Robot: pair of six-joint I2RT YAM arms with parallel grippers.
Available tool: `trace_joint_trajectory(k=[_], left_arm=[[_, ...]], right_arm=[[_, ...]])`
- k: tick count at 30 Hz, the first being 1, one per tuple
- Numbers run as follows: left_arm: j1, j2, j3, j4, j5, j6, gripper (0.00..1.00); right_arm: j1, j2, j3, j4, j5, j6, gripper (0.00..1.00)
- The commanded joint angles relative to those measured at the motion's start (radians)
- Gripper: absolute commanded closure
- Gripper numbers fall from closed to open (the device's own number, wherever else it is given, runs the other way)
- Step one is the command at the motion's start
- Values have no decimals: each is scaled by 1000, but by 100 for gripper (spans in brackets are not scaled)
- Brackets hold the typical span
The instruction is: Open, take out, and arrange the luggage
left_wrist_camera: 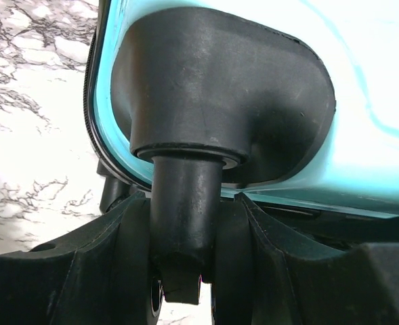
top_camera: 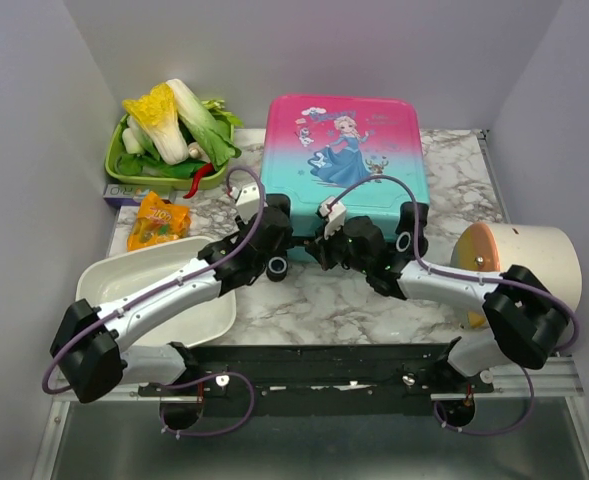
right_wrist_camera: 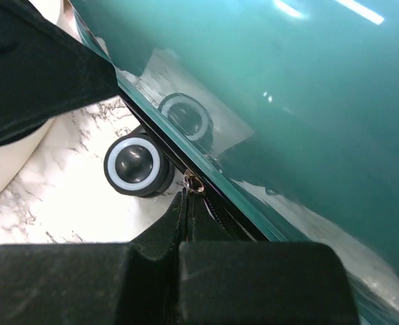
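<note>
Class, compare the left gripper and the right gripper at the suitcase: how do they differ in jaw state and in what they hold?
The left gripper has its jaws apart, clamped around a thick black wheel post of the luggage; the right gripper is fully shut. The left gripper holds a bulky part; the right gripper appears to pinch the thin zip pull at the seam. Both work at the luggage's near, teal end.

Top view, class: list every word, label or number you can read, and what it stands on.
None can be read.
Orange snack packet: print too blurred.
Purple box under green plastic basket: label too small.
Pink-to-teal hard-shell suitcase: cartoon print, no legible words.
</note>
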Motion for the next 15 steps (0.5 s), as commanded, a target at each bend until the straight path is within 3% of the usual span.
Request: trace_joint_trajectory(k=[1,7,15], left_arm=[[-141,19,12,25,26,-96,100],[-295,109,107,-33,-97,-181,100],[-393,124,141,10,-100,-185,100]], right_arm=[[-30,-34,121,133,-90,13,99],[-142,-69,122,56,-102,9,99],[-194,-213,-12,42,-142,-11,99]])
